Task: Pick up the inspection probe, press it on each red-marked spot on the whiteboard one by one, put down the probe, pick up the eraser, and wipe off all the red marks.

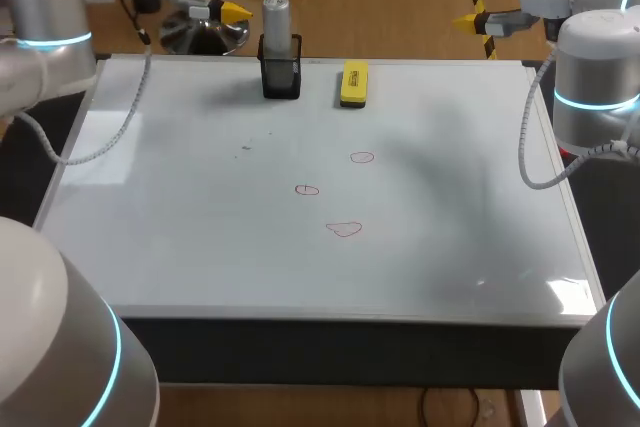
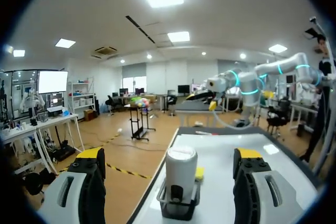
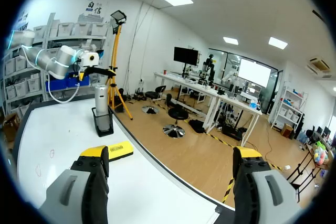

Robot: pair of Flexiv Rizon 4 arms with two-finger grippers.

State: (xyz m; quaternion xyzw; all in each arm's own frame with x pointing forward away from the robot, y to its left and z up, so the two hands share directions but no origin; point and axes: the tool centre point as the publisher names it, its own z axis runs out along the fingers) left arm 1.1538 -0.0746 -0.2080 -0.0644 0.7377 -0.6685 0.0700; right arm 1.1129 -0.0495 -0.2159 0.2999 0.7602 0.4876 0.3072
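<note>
The grey cylindrical probe (image 1: 276,22) stands upright in a black holder (image 1: 281,77) at the whiteboard's far edge. A yellow eraser (image 1: 353,83) lies just right of it. Three red marks (image 1: 362,157) (image 1: 307,190) (image 1: 344,230) sit near the board's middle. My left gripper (image 1: 232,12) hovers open beyond the far edge, left of the probe; in its wrist view the probe (image 2: 180,174) stands ahead of its open fingers (image 2: 92,182). Open as well, my right gripper (image 1: 470,20) hangs beyond the far right corner, with the eraser (image 3: 113,151) and the probe (image 3: 101,103) off to its side.
The whiteboard (image 1: 200,237) covers nearly the whole table and has a raised frame. A few faint dark specks lie left of its middle. Both arms' cables hang over the board's left and right sides.
</note>
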